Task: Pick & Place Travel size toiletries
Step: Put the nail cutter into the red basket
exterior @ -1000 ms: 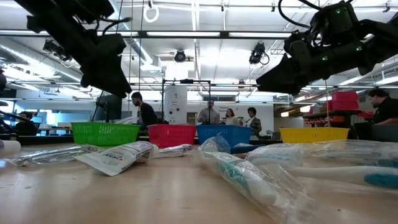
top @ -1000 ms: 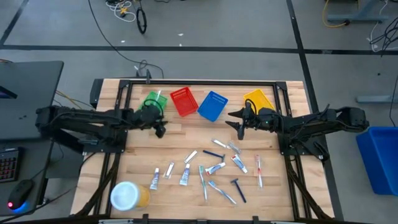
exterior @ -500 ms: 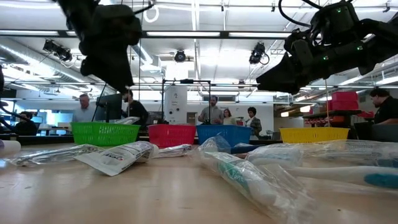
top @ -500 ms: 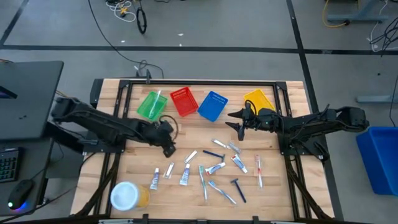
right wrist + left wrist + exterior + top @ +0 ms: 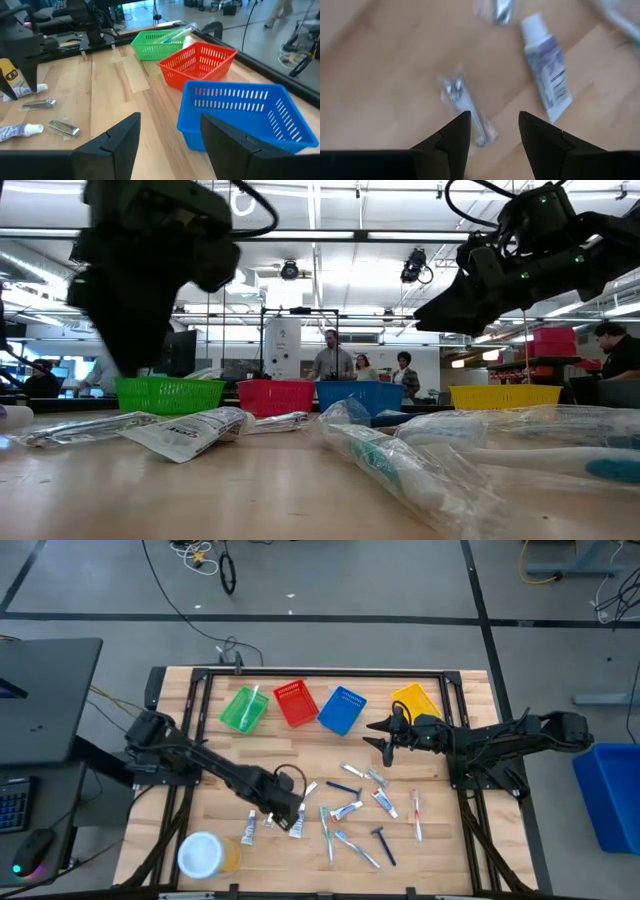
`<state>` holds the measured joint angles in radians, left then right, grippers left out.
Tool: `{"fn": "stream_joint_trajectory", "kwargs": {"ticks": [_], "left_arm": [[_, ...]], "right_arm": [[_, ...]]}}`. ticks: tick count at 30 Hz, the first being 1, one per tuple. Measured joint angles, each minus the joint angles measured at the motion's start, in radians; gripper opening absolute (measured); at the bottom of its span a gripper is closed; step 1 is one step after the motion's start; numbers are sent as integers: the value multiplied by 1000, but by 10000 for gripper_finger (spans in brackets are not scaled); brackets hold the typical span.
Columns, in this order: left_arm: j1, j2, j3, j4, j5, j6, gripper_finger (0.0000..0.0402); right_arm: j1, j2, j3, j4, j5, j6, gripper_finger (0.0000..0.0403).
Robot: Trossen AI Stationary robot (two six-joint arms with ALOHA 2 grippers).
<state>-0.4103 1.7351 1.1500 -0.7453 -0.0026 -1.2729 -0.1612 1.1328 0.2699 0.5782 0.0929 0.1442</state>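
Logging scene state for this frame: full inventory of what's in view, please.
Baskets: four along the far edge, green, red, blue, yellow; the green one holds a toiletry.
Toiletries: about fifteen, white tubes, blue razors, thin toothbrushes, scattered over the table's near middle.
Jar: one, yellow with white lid, near left corner.
Table: one, light wood.
People: several, in the room behind, low view.
Left gripper: open, low over the left-hand tubes.
Right gripper: open, raised near the blue and yellow baskets.
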Motion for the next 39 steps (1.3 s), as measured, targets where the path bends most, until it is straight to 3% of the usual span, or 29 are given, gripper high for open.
{"fn": "stream_joint_trajectory", "kwargs": {"ticks": [9,23,27,34,39], "left_arm": [[-68,21,-41,1,-131,-183,184],[-70,112,-38,20,-101,-163,181],[-70,115,-38,25,-108,-147,155],[-66,115,-39,18,-122,-160,75],[-55,97,-39,32,-205,-159,51]], "right_arm": [[0,0,0,-11,0,6,207],[-1,3,0,28,1,6,205],[-1,11,0,29,2,6,206],[-1,14,0,29,2,5,202],[-1,14,0,31,2,5,204]]}}
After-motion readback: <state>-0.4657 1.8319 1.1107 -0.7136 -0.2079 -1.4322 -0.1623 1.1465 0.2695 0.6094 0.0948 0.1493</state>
